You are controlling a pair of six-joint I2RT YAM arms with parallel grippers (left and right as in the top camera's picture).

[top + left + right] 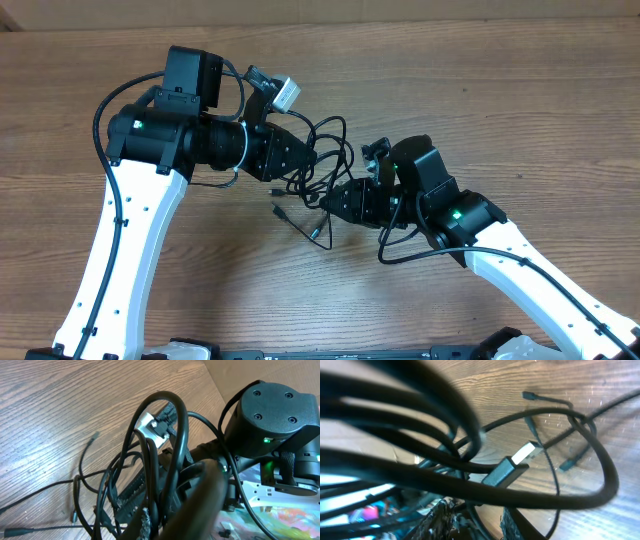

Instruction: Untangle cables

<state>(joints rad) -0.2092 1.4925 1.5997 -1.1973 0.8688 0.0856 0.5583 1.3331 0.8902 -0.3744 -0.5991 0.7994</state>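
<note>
The cables (325, 160) are a tangle of thin black cords in the middle of the wooden table, between my two grippers. My left gripper (303, 165) points right into the tangle and looks shut on several cords; in the left wrist view the loops (165, 435) rise from its fingers (165, 522). My right gripper (335, 200) points left, just below the tangle. In the right wrist view its fingers (475, 527) stand apart with one cord running between them, and a silvery USB plug (527, 455) lies just ahead. Loose plug ends (318, 232) trail towards the front.
The right arm's round black joint housing (275, 415) sits to the right of the tangle. Thicker black wires (420, 255) loop off the right arm, and others off the left arm (105, 110). The table's far edge (400, 18) runs along the top.
</note>
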